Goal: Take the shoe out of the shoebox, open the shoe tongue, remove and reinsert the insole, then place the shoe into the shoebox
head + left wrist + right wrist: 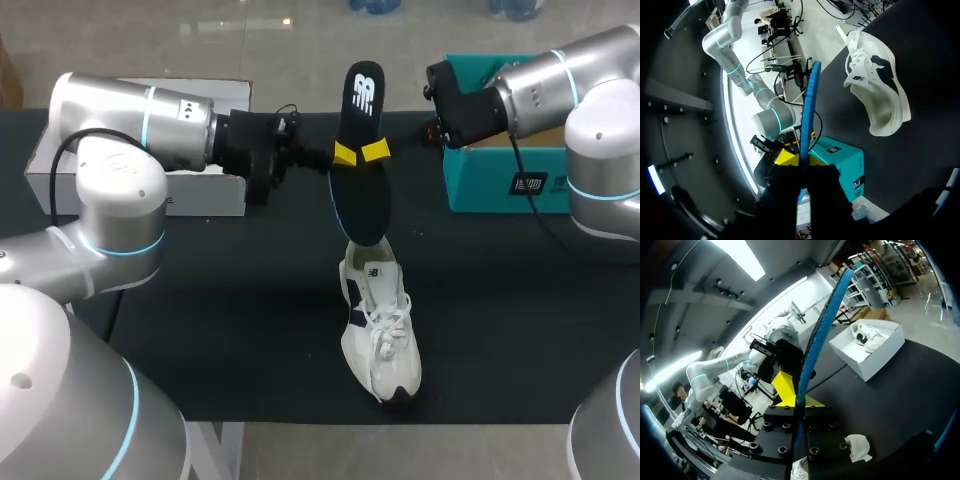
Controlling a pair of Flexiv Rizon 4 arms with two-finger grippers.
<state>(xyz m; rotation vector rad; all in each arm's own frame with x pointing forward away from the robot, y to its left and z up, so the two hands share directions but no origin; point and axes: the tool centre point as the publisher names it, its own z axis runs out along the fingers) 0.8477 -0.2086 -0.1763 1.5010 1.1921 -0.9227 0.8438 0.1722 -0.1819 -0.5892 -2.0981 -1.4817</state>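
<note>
My left gripper [343, 155] and my right gripper [377, 150] are both clamped on the insole [362, 200] from opposite sides; it stands upright, its lower end over the heel of the shoe [383, 335]; thin dark foam, blue-edged; the shoe, white and laced, lies on the black table [250, 330], between the teal shoebox [480, 185] and a white box [200, 195], apart from both.

Your right gripper [799, 399]: yellow tips pinching from both sides the blue-edged insole [826, 322], seen edge-on and rising upright ahead of the fingers; your left arm [715, 371] just beyond it; open white box [875, 360], white contents, farther ahead on the black table [910, 390].
</note>
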